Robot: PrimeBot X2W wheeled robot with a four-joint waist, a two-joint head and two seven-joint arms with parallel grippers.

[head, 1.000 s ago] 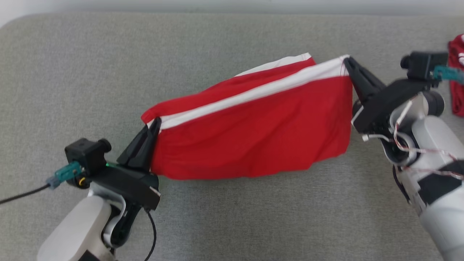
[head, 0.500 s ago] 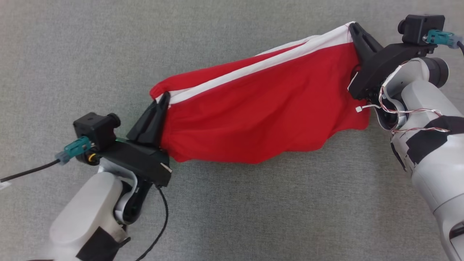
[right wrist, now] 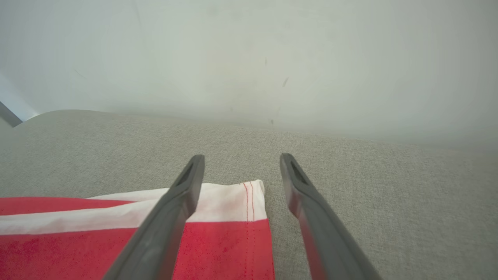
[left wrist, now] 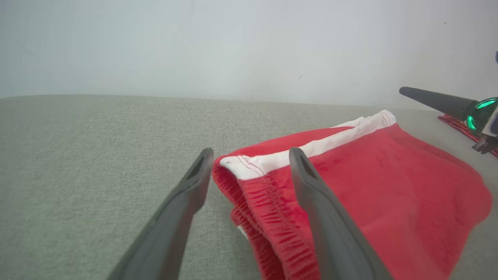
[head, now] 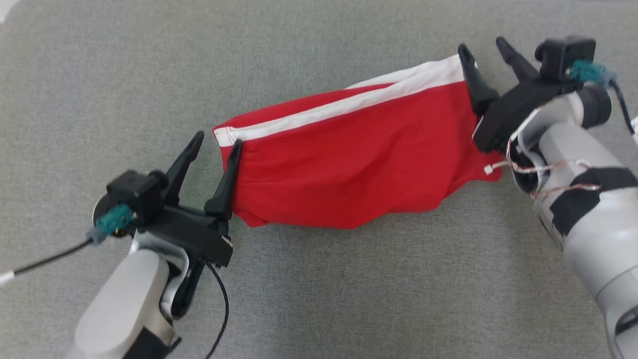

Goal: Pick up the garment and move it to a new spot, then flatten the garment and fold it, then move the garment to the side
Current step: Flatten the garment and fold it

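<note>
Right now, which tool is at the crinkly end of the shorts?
The left tool, lower left in the head view, beside the gathered waistband of the shorts. The right tool sits at the smooth hem.

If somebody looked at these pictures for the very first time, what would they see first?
The bright red cloth garment with a white stripe jumps out, lying stretched across the middle of the grey fabric surface. At its ends sit two black grippers, both open: the left gripper at the gathered end, the right gripper at the white-striped corner.
</note>
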